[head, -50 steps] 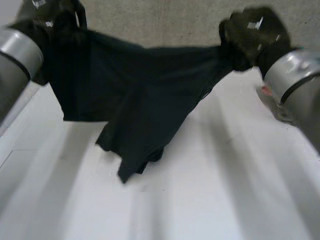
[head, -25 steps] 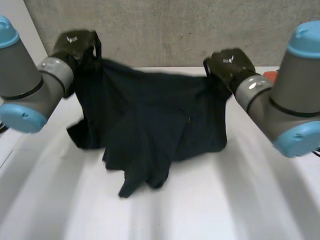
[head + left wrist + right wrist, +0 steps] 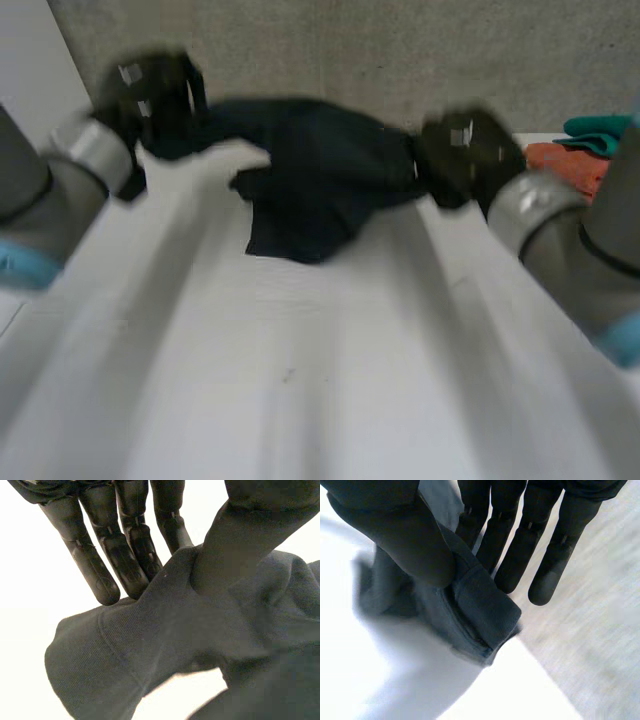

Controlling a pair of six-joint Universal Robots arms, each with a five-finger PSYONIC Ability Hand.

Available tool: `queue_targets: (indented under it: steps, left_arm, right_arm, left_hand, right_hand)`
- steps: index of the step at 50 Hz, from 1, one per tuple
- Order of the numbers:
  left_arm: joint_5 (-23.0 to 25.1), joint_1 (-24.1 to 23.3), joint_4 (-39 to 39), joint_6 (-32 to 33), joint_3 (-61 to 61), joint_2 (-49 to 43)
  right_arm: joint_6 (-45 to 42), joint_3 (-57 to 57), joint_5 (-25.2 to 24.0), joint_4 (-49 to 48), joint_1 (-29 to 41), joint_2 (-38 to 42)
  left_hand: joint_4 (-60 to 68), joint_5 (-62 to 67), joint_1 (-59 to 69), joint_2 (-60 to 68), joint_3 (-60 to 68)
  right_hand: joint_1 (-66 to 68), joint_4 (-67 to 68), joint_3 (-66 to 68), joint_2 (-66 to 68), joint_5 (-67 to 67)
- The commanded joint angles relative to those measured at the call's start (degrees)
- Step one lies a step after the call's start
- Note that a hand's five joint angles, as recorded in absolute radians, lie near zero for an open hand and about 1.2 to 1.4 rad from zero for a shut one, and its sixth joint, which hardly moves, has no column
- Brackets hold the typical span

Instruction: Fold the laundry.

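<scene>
At the far left, the left hand (image 3: pixel 150 100) pinches a hemmed edge of the dark navy fabric garment (image 3: pixel 320 170) between its thumb and straight fingers (image 3: pixel 125 555). The garment spans both hands at the far side of the white table (image 3: pixel 300 380), its bunched middle sagging toward the tabletop. At the right, the right hand (image 3: pixel 465 155) clamps the opposite hemmed edge under its thumb; an orange cloth (image 3: pixel 565 160) and a teal cloth (image 3: pixel 600 125) lie far right.

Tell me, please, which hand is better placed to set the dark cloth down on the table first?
Probably the right hand: most of the dark cloth hangs next to it, low over the table. The left hand pinches a thin, stretched end, seemingly held higher.
</scene>
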Motion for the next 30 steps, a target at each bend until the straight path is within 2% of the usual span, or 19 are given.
queue_targets:
  steps: [1, 5, 6, 7, 8, 9, 10, 11, 14, 15, 19, 26, 30]
  left_arm:
    - [0.0, -2.9, -6.8, 7.7, -19.6, 4.6]
    - [-0.1, -5.7, -9.5, 12.7, -25.9, 5.6]
    - [-0.1, -6.1, -9.8, 13.6, -26.1, 5.7]
    - [-0.2, -6.4, -10.0, 14.3, -26.1, 5.7]
    - [-0.3, -6.6, -10.3, 15.0, -26.1, 5.8]
    - [-0.6, -6.6, -10.7, 16.2, -25.5, 6.0]
    - [-0.9, -6.4, -10.7, 16.7, -25.1, 6.2]
    - [-1.4, -5.9, -10.8, 17.2, -24.0, 6.6]
    - [-2.6, -4.7, -10.9, 17.1, -21.9, 7.2]
    - [-3.7, -3.9, -11.0, 16.9, -20.6, 7.7]
    - [-6.2, -1.9, -11.4, 15.1, -17.7, 8.1]
    - [-9.5, -1.4, -15.3, 8.9, -15.5, 6.5]
    - [-9.3, -1.6, -16.8, 8.0, -14.8, 4.2]
  right_arm:
    - [-15.6, 13.8, -0.4, 13.9, -3.5, -3.0]
    - [-25.5, 19.1, -1.4, 19.7, -5.5, -5.8]
    - [-26.4, 19.4, -1.6, 20.1, -5.6, -6.1]
    - [-27.2, 19.3, -1.9, 20.5, -5.6, -6.3]
    - [-27.3, 19.2, -2.2, 20.4, -5.5, -6.4]
    - [-26.7, 18.2, -2.5, 19.7, -5.3, -6.3]
    - [-26.0, 17.6, -2.5, 19.0, -5.2, -6.0]
    - [-23.0, 15.7, -2.3, 16.9, -5.0, -5.2]
    - [-16.5, 12.1, -1.5, 14.3, -4.8, -4.4]
    - [-11.2, 10.0, -0.8, 13.1, -5.0, -3.9]
    - [-0.8, 5.4, -1.0, 13.4, -5.3, -2.7]
    - [0.6, 0.3, -2.1, 13.9, -4.9, 2.1]
    - [2.1, -3.6, -1.7, 13.7, -3.9, 8.5]
  left_hand:
    - [11.1, 13.2, 13.4, 11.3, 11.6]
    - [11.1, 13.2, 13.4, 11.3, 11.6]
    - [5.7, 7.7, 7.9, 5.8, 6.1]
    - [-2.7, -0.7, -0.5, -2.5, -2.2]
    - [-12.5, -10.4, -10.2, -12.3, -12.0]
    - [-31.1, -29.0, -28.8, -30.9, -30.6]
    - [-38.2, -36.2, -36.0, -38.0, -37.7]
    - [-46.1, -44.1, -43.9, -45.9, -45.6]
    - [-56.4, -54.4, -54.2, -56.3, -56.0]
    - [-58.8, -56.8, -56.5, -58.6, -58.3]
    - [-58.9, -56.8, -56.6, -58.7, -58.4]
    - [-56.8, -54.8, -54.5, -56.6, -56.3]
    - [-52.3, -50.3, -50.0, -52.1, -51.8]
  right_hand:
    - [18.7, 11.3, 11.5, 13.0, 12.7]
    - [18.7, 11.3, 11.5, 13.0, 12.7]
    - [18.7, 11.3, 11.5, 13.0, 12.7]
    - [9.2, 1.8, 2.0, 3.4, 3.2]
    - [-7.6, -15.0, -14.8, -13.3, -13.6]
    - [-46.4, -53.8, -53.6, -52.1, -52.4]
    - [-51.3, -58.6, -58.4, -57.0, -57.2]
    - [-51.3, -58.7, -58.5, -57.0, -57.3]
    - [-51.3, -58.7, -58.5, -57.0, -57.3]
    - [-51.3, -58.7, -58.5, -57.0, -57.3]
    - [-51.3, -58.7, -58.5, -57.0, -57.3]
    - [-51.3, -58.7, -58.5, -57.0, -57.3]
    - [-44.3, -51.6, -51.4, -50.0, -50.2]
